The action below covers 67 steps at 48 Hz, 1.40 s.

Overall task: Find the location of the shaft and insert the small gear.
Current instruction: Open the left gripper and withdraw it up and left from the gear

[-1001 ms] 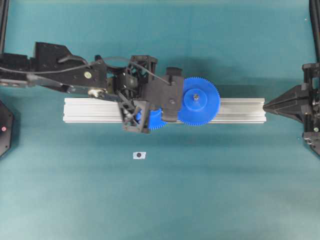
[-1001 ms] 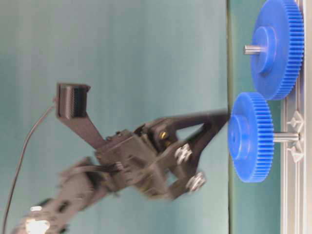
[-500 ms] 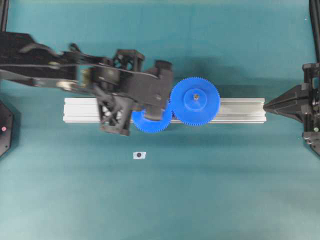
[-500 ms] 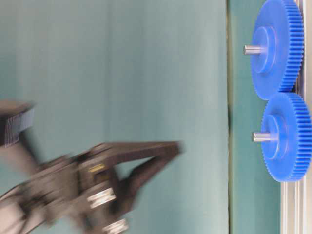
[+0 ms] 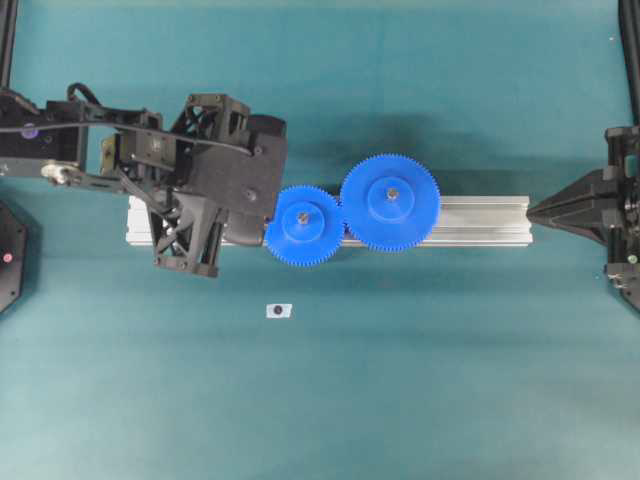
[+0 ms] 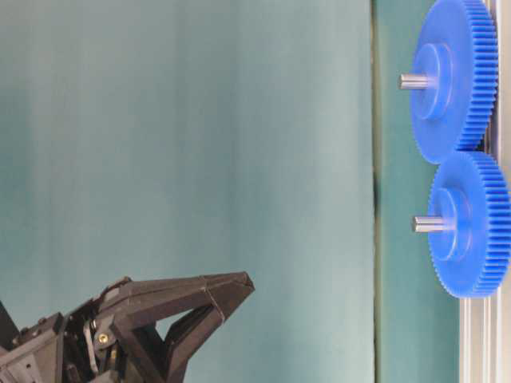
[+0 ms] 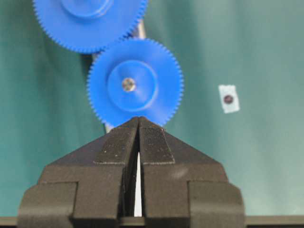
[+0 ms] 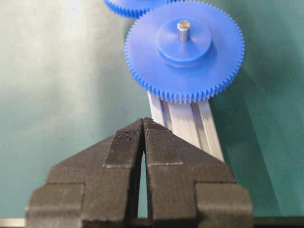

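The small gear (image 5: 303, 225) sits seated on the shaft (image 6: 428, 224), teeth meshed with the larger gear (image 5: 390, 201), over the aluminium rail (image 5: 480, 220) on the counter (image 5: 400, 380). You judge it light, rigid, slick plastic; take it by opposite tooth edges. It shows bright blue, with a raised hub around the silvery pin. The left pincer (image 7: 138, 124) hangs just beside it, jaws together, empty; the right pincer (image 8: 143, 124), likewise shut and empty, is off at the rail's right end.

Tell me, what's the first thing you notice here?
Two bright blue gears sit side by side on a silvery rail mid-table, teeth meshed: the small gear left of the large gear, each with a metal pin through it. The black left tool, shut and empty, hangs beside the small gear.
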Tool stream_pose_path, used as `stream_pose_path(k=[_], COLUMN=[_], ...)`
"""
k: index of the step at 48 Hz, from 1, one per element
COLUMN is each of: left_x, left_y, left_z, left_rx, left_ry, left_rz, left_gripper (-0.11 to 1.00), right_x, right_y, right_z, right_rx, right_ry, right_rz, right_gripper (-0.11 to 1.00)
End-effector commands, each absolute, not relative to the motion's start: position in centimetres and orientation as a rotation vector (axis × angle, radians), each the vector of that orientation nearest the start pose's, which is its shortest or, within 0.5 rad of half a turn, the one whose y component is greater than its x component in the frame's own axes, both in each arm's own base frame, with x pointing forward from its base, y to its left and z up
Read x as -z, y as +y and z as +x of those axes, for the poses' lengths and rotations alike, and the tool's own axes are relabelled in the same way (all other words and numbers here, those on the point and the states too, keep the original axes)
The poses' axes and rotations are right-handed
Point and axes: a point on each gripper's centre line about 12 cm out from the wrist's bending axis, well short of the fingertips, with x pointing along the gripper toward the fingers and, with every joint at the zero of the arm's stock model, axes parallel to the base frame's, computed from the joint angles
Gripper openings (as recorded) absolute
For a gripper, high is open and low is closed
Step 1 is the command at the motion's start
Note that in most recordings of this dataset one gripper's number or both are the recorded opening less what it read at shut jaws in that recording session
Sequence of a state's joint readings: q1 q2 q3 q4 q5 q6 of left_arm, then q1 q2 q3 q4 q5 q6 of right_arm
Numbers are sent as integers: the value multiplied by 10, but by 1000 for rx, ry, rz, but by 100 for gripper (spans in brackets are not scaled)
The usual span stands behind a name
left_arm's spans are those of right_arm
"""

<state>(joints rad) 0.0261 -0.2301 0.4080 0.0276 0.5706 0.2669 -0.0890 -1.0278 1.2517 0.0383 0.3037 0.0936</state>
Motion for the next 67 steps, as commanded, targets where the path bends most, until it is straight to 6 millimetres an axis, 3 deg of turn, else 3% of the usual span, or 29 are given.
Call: stream_pose_path(k=[1,53,67], left_x=[-311,-315,-313], left_y=[9,10,10], left_z=[369,369,367], left_rx=[69,-69,-67], left_ry=[710,654,651], left_rz=[275,-100,-101], left_gripper=[-2,-2,-2], right_x=[-212,-213,-213], right_y=[-14,-14,-14], right_z=[171,168,168], right_rx=[115,114,114], right_ry=[505,488,488], right_rz=[166,167,167], right_gripper=[6,6,6])
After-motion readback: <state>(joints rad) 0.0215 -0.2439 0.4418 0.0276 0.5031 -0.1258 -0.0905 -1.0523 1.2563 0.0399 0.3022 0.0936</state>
